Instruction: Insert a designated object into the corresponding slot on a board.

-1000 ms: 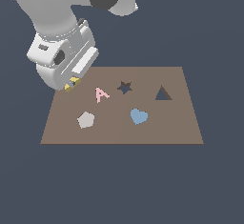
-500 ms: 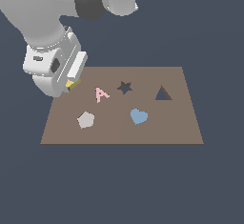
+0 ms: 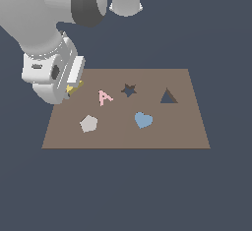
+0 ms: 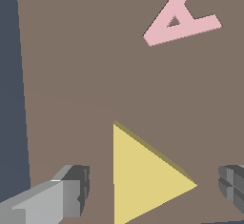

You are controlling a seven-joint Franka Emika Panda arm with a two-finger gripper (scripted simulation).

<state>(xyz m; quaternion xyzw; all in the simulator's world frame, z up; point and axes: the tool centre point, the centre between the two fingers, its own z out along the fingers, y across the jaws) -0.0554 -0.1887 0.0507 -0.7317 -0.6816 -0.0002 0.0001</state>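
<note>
Yellow triangle [image 4: 143,180] flat on board [image 3: 172,131] | gripper [image 4: 152,189] spread, fingers either side, not touching, set to pinch | slot [image 3: 168,97] well apart, empty

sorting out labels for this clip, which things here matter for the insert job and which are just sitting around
Part of the job:
yellow triangle, between the open end effector fingers
triangular slot
board

Just lying about:
pink letter A
grey pentagon
blue heart
star-shaped hole

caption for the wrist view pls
Open gripper straddling the yellow triangle on the brown board, pink letter A beyond.
</note>
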